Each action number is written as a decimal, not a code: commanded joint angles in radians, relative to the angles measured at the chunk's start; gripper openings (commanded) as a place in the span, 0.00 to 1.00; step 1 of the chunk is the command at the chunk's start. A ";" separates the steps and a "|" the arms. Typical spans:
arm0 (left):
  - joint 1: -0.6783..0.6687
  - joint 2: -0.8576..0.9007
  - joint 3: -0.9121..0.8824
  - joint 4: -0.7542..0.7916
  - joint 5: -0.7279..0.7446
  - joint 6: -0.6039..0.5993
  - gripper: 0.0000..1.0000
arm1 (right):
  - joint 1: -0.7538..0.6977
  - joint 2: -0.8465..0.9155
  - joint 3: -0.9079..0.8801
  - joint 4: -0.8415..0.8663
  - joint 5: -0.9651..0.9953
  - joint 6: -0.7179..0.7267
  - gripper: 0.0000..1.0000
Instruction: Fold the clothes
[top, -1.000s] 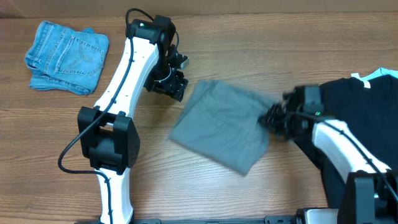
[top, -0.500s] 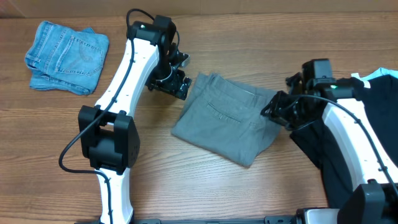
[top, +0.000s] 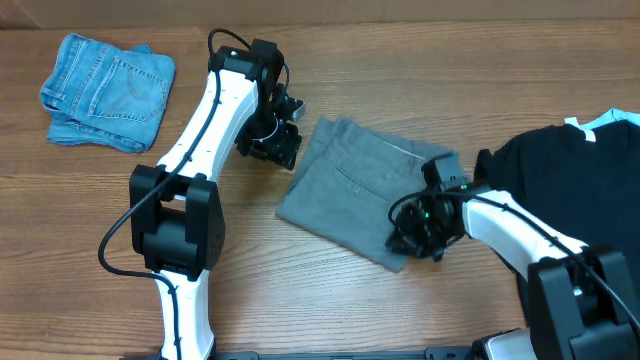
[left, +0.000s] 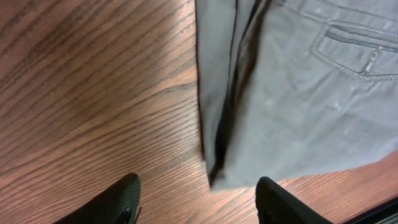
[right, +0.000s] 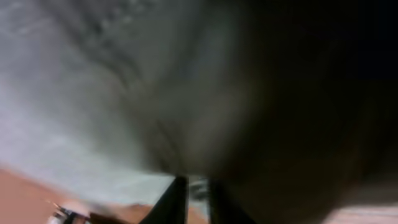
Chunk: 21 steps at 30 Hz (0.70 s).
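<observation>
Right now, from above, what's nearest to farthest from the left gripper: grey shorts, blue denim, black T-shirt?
1. grey shorts, right beside the left gripper.
2. blue denim, far-left corner.
3. black T-shirt, right edge.

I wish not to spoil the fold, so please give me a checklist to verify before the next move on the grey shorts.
1. shorts lie folded flat on the table: ok.
2. left end effector is open, with nothing gripped: ok.
3. right end effector has hold of the cloth: cannot tell, the wrist view is blurred.
4. black T-shirt does not lie on the shorts: ok.
5. denim garment lies clear of both arms: ok.
</observation>
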 joint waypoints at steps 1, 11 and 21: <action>0.004 0.000 -0.010 0.000 0.017 0.001 0.63 | -0.014 0.018 -0.048 -0.049 0.137 0.060 0.09; 0.003 0.000 -0.010 0.005 0.093 0.001 0.84 | -0.127 0.017 0.080 -0.311 0.466 -0.048 0.08; -0.004 0.003 -0.062 0.034 0.223 -0.071 0.82 | -0.126 -0.039 0.317 -0.410 0.033 -0.320 0.15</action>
